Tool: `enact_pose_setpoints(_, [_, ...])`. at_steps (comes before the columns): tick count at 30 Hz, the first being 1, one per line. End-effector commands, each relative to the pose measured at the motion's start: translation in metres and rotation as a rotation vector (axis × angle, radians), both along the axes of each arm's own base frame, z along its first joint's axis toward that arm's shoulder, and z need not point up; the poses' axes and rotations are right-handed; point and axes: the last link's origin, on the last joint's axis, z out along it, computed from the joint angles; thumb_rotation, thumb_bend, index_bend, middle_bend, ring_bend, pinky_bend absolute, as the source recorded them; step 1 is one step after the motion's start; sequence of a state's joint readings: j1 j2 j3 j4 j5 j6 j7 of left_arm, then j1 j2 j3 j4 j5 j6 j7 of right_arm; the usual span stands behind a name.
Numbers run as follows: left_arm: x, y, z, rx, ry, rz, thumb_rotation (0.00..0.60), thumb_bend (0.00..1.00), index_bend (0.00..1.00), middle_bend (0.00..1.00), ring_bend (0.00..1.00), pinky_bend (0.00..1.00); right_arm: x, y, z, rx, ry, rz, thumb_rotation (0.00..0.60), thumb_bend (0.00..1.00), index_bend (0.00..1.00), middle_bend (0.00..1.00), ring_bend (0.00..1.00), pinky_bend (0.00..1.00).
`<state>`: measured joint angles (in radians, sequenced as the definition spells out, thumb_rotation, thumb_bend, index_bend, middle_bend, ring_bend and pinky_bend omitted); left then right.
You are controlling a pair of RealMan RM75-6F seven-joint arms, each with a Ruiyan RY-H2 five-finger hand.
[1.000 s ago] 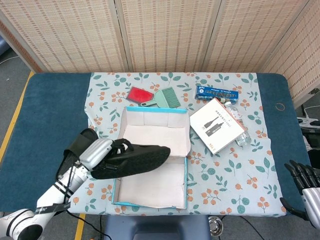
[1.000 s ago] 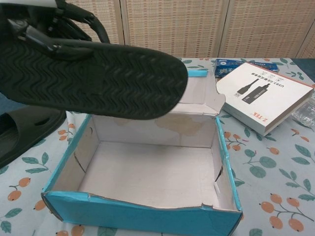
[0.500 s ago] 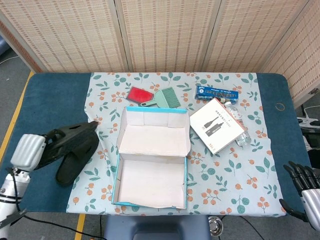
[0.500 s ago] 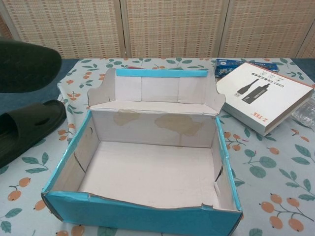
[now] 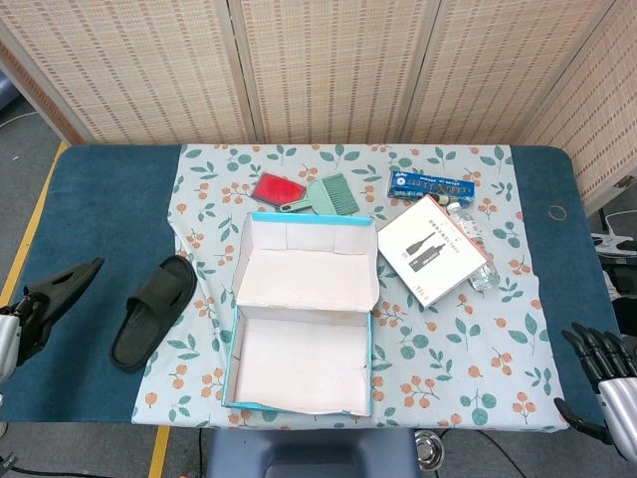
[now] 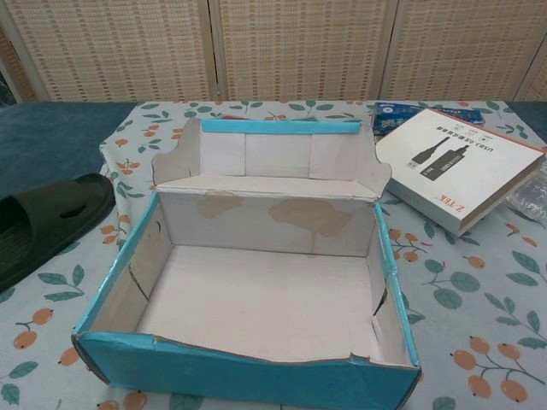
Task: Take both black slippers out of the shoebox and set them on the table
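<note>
since half a second ago the left hand [image 5: 12,324] has swung further out to the far left edge of the head view, carrying the second slipper [image 5: 62,284] with it; that slipper is out of the chest view now. left hand mostly cut off by the frame, so exactly how its fingers lie cannot be told, but the slipper sticks up and inward from it, clear of the table [image 5: 100,209]. first slipper [image 5: 152,312] lies flat just inboard of that hand, half on the blue table, half on the floral cloth [image 5: 498,329], beside the shoebox [image 5: 304,329]. shoebox open, nothing in it. right hand [image 5: 607,373] at the lower right corner, well apart from the box, fingers spread, holding nothing.
</note>
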<state>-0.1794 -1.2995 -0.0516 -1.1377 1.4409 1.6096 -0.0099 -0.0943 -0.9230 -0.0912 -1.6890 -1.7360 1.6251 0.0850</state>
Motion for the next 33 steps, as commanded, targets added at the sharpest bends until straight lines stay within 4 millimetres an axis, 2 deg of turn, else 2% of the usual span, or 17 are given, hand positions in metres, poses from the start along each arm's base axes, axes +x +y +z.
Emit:
enact_pose_setpoints(1, [-0.02, 0.003, -0.02, 0.044, 0.011, 0.06, 0.6, 0.66, 0.75, 0.73, 0.75, 0.77, 0.001, 0.0, -0.001, 0.006, 0.001, 0.002, 0.58, 0.19, 0.0, 0.0, 0.0, 0.0])
enact_pose_setpoints(7, [-0.025, 0.017, -0.05, 0.04, 0.04, 0.063, 0.6, 0.64, 0.74, 0.72, 0.74, 0.76, 0.001, 0.001, 0.001, 0.005, -0.009, 0.003, 0.581, 0.19, 0.0, 0.0, 0.0, 0.0])
enact_pose_setpoints(11, [-0.022, 0.019, -0.067, 0.039, 0.056, 0.047, 0.6, 0.61, 0.65, 0.65, 0.67, 0.72, 0.0, 0.001, 0.003, 0.002, -0.01, 0.001, 0.581, 0.19, 0.0, 0.0, 0.0, 0.0])
enact_pose_setpoints(14, [-0.023, 0.019, -0.078, 0.034, 0.096, 0.065, 0.6, 0.57, 0.47, 0.52, 0.53, 0.66, -0.001, 0.001, 0.003, 0.004, -0.011, -0.001, 0.581, 0.19, 0.0, 0.0, 0.0, 0.0])
enact_pose_setpoints(18, [-0.024, 0.014, -0.089, -0.018, 0.069, 0.093, 0.6, 0.5, 0.11, 0.18, 0.2, 0.5, -0.001, 0.001, 0.004, 0.0, -0.012, -0.003, 0.581, 0.19, 0.0, 0.0, 0.0, 0.0])
enact_pose_setpoints(20, [-0.023, 0.009, -0.094, -0.047, 0.013, 0.111, 0.6, 0.46, 0.01, 0.05, 0.07, 0.44, -0.001, 0.001, 0.003, 0.001, -0.011, -0.004, 0.58, 0.19, 0.0, 0.0, 0.0, 0.0])
enact_pose_setpoints(22, [-0.021, 0.005, -0.097, -0.084, -0.032, 0.132, 0.6, 0.42, 0.0, 0.0, 0.0, 0.35, -0.001, 0.001, 0.003, 0.005, -0.01, -0.004, 0.58, 0.19, 0.0, 0.0, 0.0, 0.0])
enact_pose_setpoints(26, [-0.011, -0.001, -0.099, -0.129, -0.105, 0.131, 0.6, 0.39, 0.0, 0.0, 0.0, 0.23, -0.001, 0.001, 0.002, 0.007, -0.008, -0.004, 0.581, 0.19, 0.0, 0.0, 0.0, 0.0])
enact_pose_setpoints(33, [0.015, -0.012, -0.106, -0.244, -0.331, 0.096, 0.6, 0.33, 0.0, 0.0, 0.0, 0.15, -0.001, 0.002, 0.003, 0.007, -0.006, -0.006, 0.581, 0.19, 0.0, 0.0, 0.0, 0.0])
